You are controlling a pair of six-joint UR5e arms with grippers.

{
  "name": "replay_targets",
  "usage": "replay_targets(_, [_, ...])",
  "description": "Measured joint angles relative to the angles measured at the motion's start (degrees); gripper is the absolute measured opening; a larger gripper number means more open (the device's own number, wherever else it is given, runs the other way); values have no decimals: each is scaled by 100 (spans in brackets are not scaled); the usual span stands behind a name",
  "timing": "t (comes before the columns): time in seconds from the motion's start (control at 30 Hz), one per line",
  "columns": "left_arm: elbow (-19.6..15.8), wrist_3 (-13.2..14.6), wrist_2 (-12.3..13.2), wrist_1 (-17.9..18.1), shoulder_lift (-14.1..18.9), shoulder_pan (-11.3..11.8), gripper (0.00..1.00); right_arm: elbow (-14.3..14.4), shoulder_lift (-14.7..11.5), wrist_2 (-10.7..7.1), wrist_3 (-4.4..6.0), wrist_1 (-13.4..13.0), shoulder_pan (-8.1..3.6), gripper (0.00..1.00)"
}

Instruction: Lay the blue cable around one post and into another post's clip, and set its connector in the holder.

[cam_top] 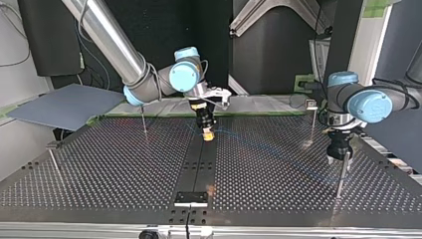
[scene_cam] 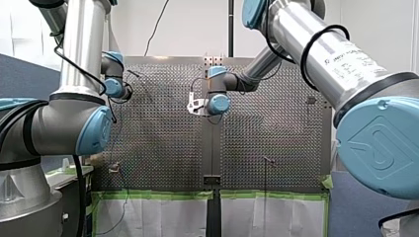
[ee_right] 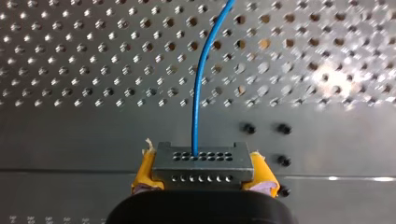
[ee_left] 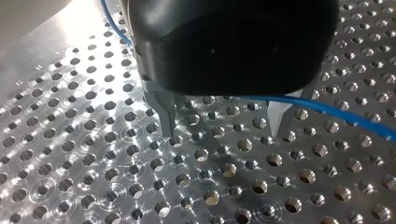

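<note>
Two robot arms work over a perforated metal table (cam_top: pixel 99 169). The holder (cam_top: pixel 191 198), a small dark bracket at the table's edge, is the reference point for everything here.

My right gripper (cam_top: pixel 208 133) hovers well behind the holder, along the same dark centre strip. Its yellow pads (ee_right: pixel 261 175) are clamped on the grey connector (ee_right: pixel 201 161), and the blue cable (ee_right: pixel 197 93) rises out of the connector's face and runs off across the table.

My left gripper (ee_left: pixel 224 126) is low over the table, well off to the holder's right in the top view. Its metal fingers (ee_left: pixel 166 112) are spread apart, gripping nothing, and the cable passes loosely between them.

The holder looks empty. A thin post with a clip head (cam_top: pixel 312 117) stands far behind and to the right of the holder. Whether the cable sits in that clip is too faint to tell.

Likely risks:
- The cable could slide out from between the spread fingers before they close.
- It could then miss the post.
- A taut cable could twist the connector in the pads, so it meets the holder crooked.
</note>
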Motion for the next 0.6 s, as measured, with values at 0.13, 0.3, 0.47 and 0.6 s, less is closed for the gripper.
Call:
replay_targets(0.13, [0,-5,-2,1,-1,1,100,246,1,0,41,-246,-85,0])
replay_targets(0.3, [0,-4,-2,2,-3,3,100,542,2,31,50,-541,-179,0])
replay_targets(0.47, [0,-15,0,4,-3,3,100,848,2,186,6,-847,-251,0])
replay_targets(0.6, [0,-18,-2,3,-4,3,100,1062,4,281,33,-1061,-326,0])
